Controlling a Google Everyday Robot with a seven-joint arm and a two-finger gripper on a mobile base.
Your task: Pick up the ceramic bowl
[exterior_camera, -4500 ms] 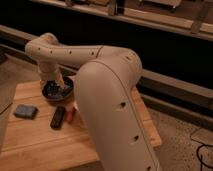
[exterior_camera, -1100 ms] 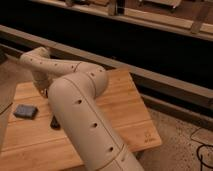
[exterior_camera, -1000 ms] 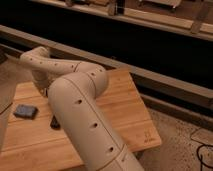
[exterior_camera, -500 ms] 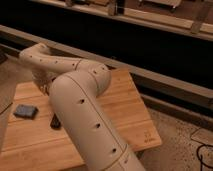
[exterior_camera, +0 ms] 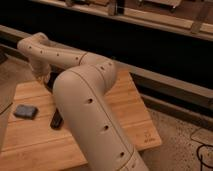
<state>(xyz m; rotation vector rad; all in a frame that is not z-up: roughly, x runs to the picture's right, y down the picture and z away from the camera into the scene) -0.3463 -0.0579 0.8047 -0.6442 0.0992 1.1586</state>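
Beige arm [exterior_camera: 90, 95] with small dark holes; gripper [exterior_camera: 44, 79] at far left, behind it. Light striped wooden table [exterior_camera: 130, 115]. Grey-blue sponge [exterior_camera: 25, 111], black remote [exterior_camera: 57, 119].

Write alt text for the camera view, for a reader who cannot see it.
A beige robot arm fills the foreground, bending back over a wooden table; its gripper reaches down at the table's far left, where the arm hides the spot beneath it. A blue-gray pad and a dark flat object lie nearer.

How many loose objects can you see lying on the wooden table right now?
3: a grey-blue pad at left, a dark bar beside the arm, a black bowl partly hidden behind it. The gripper and arm may hide others.
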